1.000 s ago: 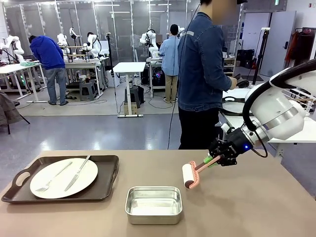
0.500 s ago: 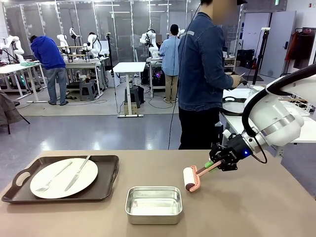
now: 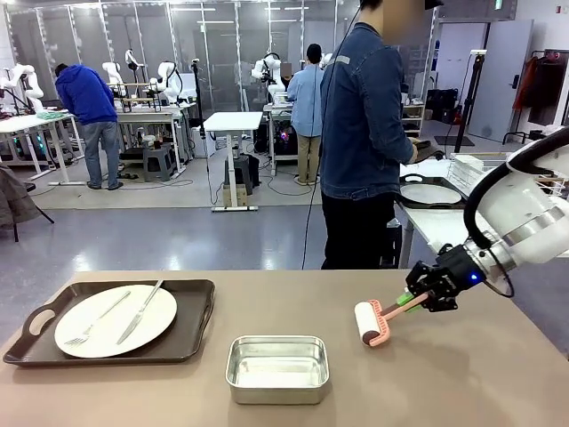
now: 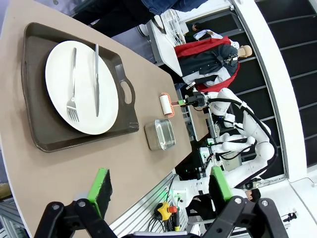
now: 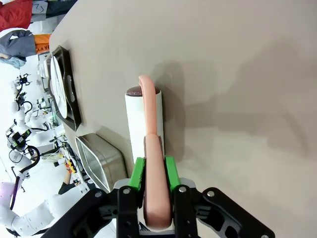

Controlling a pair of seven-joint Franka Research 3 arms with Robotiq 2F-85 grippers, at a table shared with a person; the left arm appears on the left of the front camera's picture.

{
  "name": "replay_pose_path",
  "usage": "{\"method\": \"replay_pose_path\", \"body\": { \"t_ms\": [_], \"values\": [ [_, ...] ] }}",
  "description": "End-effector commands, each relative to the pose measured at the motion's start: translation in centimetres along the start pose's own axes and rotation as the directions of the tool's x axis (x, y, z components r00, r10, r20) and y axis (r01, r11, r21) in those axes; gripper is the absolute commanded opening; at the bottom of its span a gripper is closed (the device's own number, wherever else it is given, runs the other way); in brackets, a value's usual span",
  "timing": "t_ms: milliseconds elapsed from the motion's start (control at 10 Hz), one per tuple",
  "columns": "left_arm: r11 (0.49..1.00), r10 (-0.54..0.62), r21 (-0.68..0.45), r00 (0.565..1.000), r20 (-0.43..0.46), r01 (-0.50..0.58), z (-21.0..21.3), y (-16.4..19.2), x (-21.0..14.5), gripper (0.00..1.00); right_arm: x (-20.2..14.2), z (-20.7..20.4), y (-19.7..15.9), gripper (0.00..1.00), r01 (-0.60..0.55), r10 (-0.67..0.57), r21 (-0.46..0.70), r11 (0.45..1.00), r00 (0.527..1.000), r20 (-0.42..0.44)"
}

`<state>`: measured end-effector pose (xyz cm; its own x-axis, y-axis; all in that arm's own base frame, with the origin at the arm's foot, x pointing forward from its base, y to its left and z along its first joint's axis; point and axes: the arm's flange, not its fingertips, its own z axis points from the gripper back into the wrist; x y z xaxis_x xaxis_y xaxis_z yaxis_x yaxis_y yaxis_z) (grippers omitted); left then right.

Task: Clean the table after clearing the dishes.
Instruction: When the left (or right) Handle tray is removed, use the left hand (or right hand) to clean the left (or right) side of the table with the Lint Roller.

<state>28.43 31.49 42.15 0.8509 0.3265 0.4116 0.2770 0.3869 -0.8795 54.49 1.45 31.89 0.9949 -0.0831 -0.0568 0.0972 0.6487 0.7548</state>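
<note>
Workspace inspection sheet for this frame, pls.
Surface: beige-brown table top, no spills seen.
Job's things: dark brown handled tray with round white plate, silver fork, knife, left side, uncleared; second plate on white side table.
Clutter: shiny rectangular steel pan, empty, front middle.
End effectors: left end effector open, empty; right end effector shut on pink-handled white lint roller, roll at tabletop.
Cables: black cable hanging from above.
Surroundings: person in denim jacket at far side, facing side table.

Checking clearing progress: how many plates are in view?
2. One plate sits on the tray on the table, left side; the other on the white side table beyond it. Others may be hidden.
</note>
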Motion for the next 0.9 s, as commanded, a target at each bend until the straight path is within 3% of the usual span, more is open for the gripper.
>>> {"method": "replay_pose_path", "body": {
  "t_ms": [0,400,600,800],
  "values": [
    [1.000,-0.012,-0.006,1.000,0.005,0.012,0.3,-0.1,-0.3,1.00,0.5,0.4,-5.1,0.22,-0.019,0.020,-0.239,0.971,1.000,0.003],
    [1.000,-0.012,-0.006,1.000,0.005,0.012,0.3,-0.1,-0.3,1.00,-0.1,6.4,-9.1,0.22,0.057,-0.050,-0.374,0.925,0.998,0.030],
    [1.000,-0.012,-0.006,1.000,0.005,0.012,0.3,-0.1,-0.3,1.00,-0.8,9.6,-9.7,0.22,0.083,-0.068,-0.424,0.902,0.996,0.049],
    [1.000,-0.012,-0.006,1.000,0.005,0.012,0.3,-0.1,-0.3,1.00,-1.6,11.6,-9.5,0.22,0.097,-0.079,-0.527,0.844,0.995,0.057]
  ]
}}
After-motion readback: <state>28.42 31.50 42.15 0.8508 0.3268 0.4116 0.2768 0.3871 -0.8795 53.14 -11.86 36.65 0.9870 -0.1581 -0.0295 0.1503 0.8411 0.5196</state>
